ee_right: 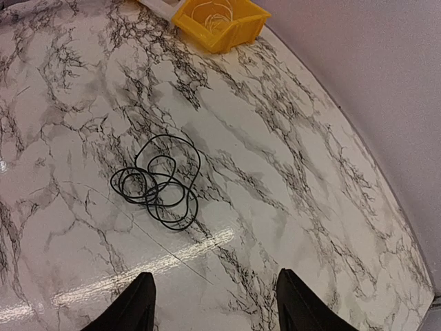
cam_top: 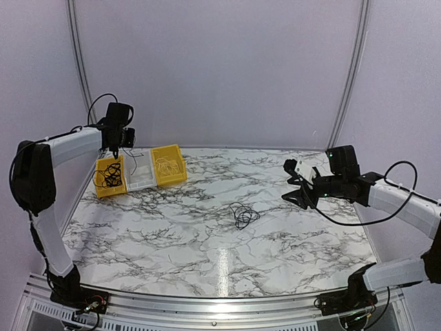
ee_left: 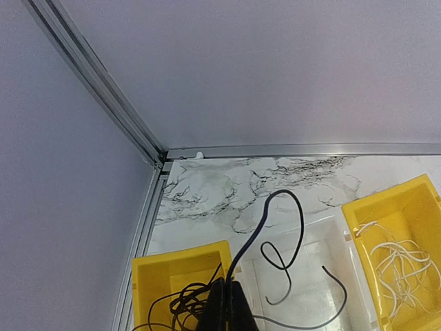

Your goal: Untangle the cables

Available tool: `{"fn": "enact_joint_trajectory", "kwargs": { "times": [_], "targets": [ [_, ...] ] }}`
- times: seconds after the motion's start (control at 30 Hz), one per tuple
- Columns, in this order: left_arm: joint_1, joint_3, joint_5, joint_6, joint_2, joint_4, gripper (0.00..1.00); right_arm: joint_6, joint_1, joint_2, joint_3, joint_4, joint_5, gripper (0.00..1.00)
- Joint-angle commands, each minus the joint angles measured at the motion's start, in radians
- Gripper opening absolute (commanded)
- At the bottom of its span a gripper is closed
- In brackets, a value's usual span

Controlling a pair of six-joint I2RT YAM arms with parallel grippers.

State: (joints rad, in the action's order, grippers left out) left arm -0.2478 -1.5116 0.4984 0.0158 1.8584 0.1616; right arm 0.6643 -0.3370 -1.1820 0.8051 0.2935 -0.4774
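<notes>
My left gripper [ee_left: 227, 303] is shut on a thin black cable [ee_left: 289, 227] and holds it above the bins; the cable loops up from the fingers and hangs over the white bin [ee_left: 303, 276]. In the top view the left gripper [cam_top: 114, 148] is over the left yellow bin [cam_top: 110, 176], which holds a bundle of black cable [ee_left: 172, 303]. The right yellow bin [ee_left: 396, 255] holds a white cable [ee_left: 400, 265]. A coiled black cable [cam_top: 242, 215] lies on the marble table; it also shows in the right wrist view [ee_right: 158, 183]. My right gripper [ee_right: 215, 307] is open and empty, above the table to the right of it.
Three bins stand in a row at the back left: yellow, white [cam_top: 141, 172], yellow [cam_top: 169, 165]. The marble table [cam_top: 207, 248] is bounded by grey walls and a metal frame rail [ee_left: 131, 124] in the back left corner.
</notes>
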Motion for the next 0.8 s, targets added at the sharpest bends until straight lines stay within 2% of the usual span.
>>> {"fn": "enact_joint_trajectory", "kwargs": {
  "times": [0.0,0.27,0.53,0.77],
  "targets": [
    [0.013,-0.011,-0.009,0.003,0.011,-0.007,0.00,0.009,0.009,-0.009,0.003,0.001,0.014,0.60],
    [0.013,-0.018,-0.092,-0.045,0.127,-0.004,0.00,0.014,0.008,-0.013,0.006,0.005,0.018,0.60],
    [0.013,-0.047,-0.099,-0.062,0.212,0.018,0.00,0.016,0.009,-0.011,0.005,0.008,0.018,0.60],
    [0.013,-0.055,-0.099,-0.090,0.199,0.046,0.00,0.019,0.009,-0.013,0.005,0.009,0.017,0.60]
  ]
}}
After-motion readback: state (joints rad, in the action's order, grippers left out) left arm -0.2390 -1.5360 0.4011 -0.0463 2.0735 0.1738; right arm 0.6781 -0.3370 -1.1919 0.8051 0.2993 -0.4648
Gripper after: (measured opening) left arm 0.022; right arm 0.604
